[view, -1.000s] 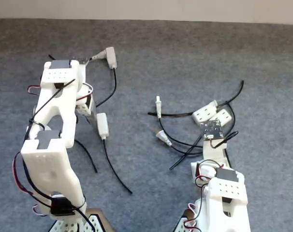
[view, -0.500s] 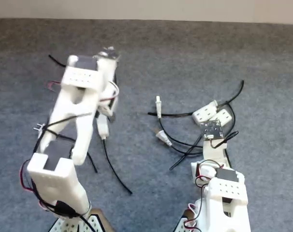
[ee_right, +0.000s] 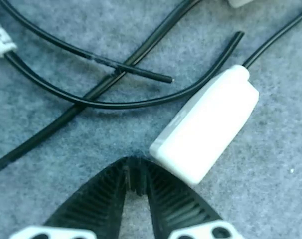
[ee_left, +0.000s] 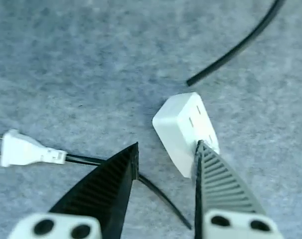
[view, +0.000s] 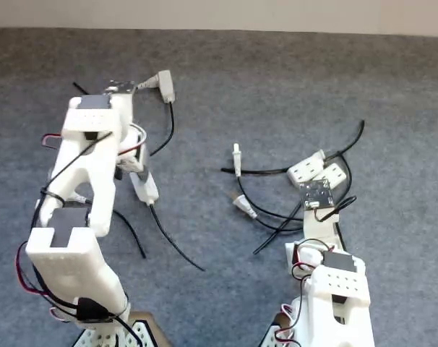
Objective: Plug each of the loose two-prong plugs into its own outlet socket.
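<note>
Fingers of the left gripper [ee_left: 167,145] are partly open, a white socket [ee_left: 183,129] by one finger and a plug [ee_left: 21,148] near. The right gripper [ee_right: 136,167] is squeezed closed, empty, beside a second socket [ee_right: 206,129].

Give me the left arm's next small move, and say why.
Probably nudge the open left gripper sideways toward the white rectangular outlet socket before closing. One dark ribbed finger overlaps the socket's edge instead of clearing its far side, so closing now would likely push the socket aside rather than clamp it.
</note>
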`<state>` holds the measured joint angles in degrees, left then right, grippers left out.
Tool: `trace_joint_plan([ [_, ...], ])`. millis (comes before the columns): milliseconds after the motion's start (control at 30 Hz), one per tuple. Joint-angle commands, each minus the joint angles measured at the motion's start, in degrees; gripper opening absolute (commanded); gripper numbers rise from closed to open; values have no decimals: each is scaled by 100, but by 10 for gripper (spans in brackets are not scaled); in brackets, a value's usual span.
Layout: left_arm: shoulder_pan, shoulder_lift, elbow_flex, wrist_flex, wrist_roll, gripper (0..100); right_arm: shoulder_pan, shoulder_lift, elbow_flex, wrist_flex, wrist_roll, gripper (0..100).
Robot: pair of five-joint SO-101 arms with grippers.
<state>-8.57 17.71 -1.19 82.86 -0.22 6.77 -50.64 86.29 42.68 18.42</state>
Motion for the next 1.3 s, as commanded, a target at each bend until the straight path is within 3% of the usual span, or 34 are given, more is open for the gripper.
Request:
trace_joint_plan([
  [0, -479, -40, 4, -26, -615, 178, 40, -22, 4, -198, -26, 9],
  [233, -1218, -101, 277, -44, -862, 178, 40, -22, 4, -198, -26, 9],
  [367, -1604, -259, 215, 352, -888, 178, 40, -22, 4, -198, -26, 9],
  [467, -1886, -611, 251, 580, -246, 178, 31, -22, 4, -198, -26, 9],
  [567, -2158, -831, 593, 413, 967, 178, 31, -22, 4, -198, -26, 9],
  [833, -2580, -840, 1648, -1011, 3385, 178, 31, -22, 4, -198, -26, 9],
  [1033, -2466, -840, 1736, -1574, 4193, 178, 31, -22, 4, -198, -26, 9],
  [1267, -2413, -840, 1754, -1732, 4343, 178, 31, -22, 4, -198, -26, 9],
])
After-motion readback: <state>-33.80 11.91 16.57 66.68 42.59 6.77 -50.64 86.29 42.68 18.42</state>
